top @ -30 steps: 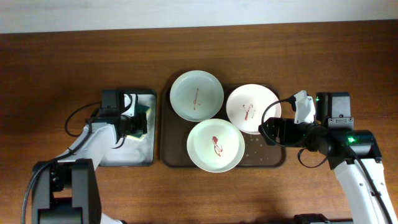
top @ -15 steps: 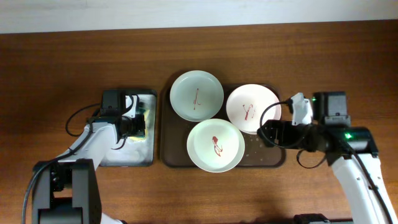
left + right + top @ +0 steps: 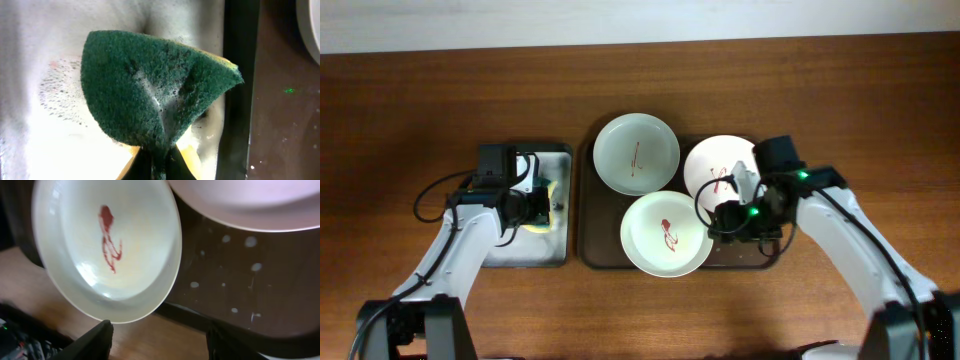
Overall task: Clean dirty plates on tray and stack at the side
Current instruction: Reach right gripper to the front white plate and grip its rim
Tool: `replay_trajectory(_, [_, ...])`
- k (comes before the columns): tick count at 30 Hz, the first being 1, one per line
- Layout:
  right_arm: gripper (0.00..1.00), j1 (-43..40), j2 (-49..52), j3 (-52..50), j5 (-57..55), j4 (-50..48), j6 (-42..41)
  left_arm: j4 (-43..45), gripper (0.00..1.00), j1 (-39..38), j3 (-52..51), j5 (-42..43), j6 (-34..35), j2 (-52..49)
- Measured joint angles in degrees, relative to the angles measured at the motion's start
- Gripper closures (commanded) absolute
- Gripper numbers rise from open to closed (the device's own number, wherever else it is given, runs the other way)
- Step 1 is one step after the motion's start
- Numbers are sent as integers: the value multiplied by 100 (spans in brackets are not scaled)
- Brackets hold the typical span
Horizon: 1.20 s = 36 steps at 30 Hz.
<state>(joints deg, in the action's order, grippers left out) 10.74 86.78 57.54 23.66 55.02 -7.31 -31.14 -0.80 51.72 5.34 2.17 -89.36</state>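
Three plates lie on the dark brown tray point(image 3: 590, 225): a pale green one point(image 3: 636, 153), a pinkish white one point(image 3: 715, 160) and a cream one point(image 3: 660, 235), each with a reddish smear. My right gripper point(image 3: 716, 228) hovers at the cream plate's right edge. In the right wrist view it point(image 3: 160, 340) is open, and the cream plate point(image 3: 107, 250) ends just above its left finger point(image 3: 95, 342). My left gripper point(image 3: 160, 167) is shut on a folded green and yellow sponge point(image 3: 155, 90) over the foamy small tray point(image 3: 520, 250).
The small black tray's rim point(image 3: 240, 100) runs right of the sponge. The brown tray's floor point(image 3: 240, 280) is speckled with droplets near the pinkish plate point(image 3: 250, 200). Bare wooden table point(image 3: 880, 110) lies beyond both trays.
My right arm has swung left across the brown tray to the cream plate's edge. My left gripper has shut on the sponge, which now folds up between its fingers.
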Motion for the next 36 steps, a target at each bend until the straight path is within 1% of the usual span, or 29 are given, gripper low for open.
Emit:
replay_trajectory(4, [56,142,573,7,2,-271,-4,-127,100,0,4,31,68,35])
replay_trajectory(8, [59,173,1078,7,-2,-544,0,-122,100,0,4,94,72,35])
replay_trajectory(10, [64,173,1220,7,-2,-647,0,-122,100,0,4,131,85,44])
replay_trajectory(13, [68,173,1281,7,-2,-702,2,-122,100,0,4,140,85,111])
replay_trajectory(15, [74,173,1283,7,0,-719,0,-122,100,0,4,153,87,195])
replay_trajectory(16, [76,173,1283,7,-2,-721,2,-122,100,0,4,155,87,236])
replay_trajectory(28, [78,260,1283,7,-4,-798,-31,-208,100,0,4,157,87,356])
replay_trajectory(31, [82,409,1283,7,-76,-844,-111,-210,100,0,4,157,87,356])
replay_trajectory(36, [90,496,1283,7,-391,-887,-494,-245,100,0,4,157,87,356])
